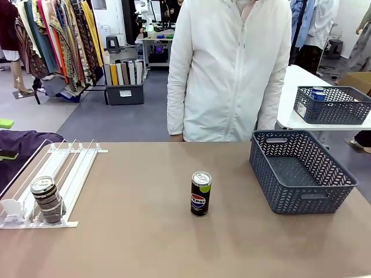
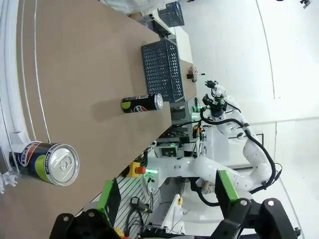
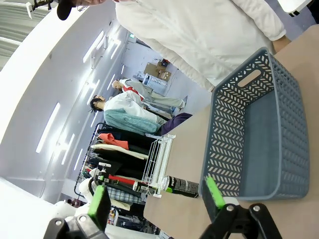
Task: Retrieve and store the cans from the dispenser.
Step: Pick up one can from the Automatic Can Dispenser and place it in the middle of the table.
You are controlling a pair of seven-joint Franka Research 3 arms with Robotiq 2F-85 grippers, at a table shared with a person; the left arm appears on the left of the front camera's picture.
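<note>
1. The left pincer [image 2: 167,199] stands wide, with nothing between its green pads. The right pincer [image 3: 157,199] is spread wide too, and is empty.
2. The leaning can [image 1: 46,200] stands nearly upright at the low front end of the rack [image 1: 75,168]. It sits close to the front stop, on the robot's left side of the table [image 1: 133,243].
3. Its long axis stands up from the lane, with the silver top facing up. The round body therefore faces out to the rails.
4. In the left wrist view this can sits ahead of the left pincer and off to one side of the gap between the pads, not in line with it. The pincer is well apart from the can.
5. The left arm looks the nearer one for this can, since the rack is on its side of the table.
6. The upright can [image 1: 201,193] stands in the middle of the table, between the rack and the basket [image 1: 272,168] and apart from both. In the right wrist view it sits far ahead, roughly in line with that pincer's gap.
7. The basket is empty and lies on the robot's right, nearer the right arm.
8. My judgement is that the left pincer needs to shift sideways until the leaning can is centred in its gap. The pads should then close across the can's width, not along its length.
</note>
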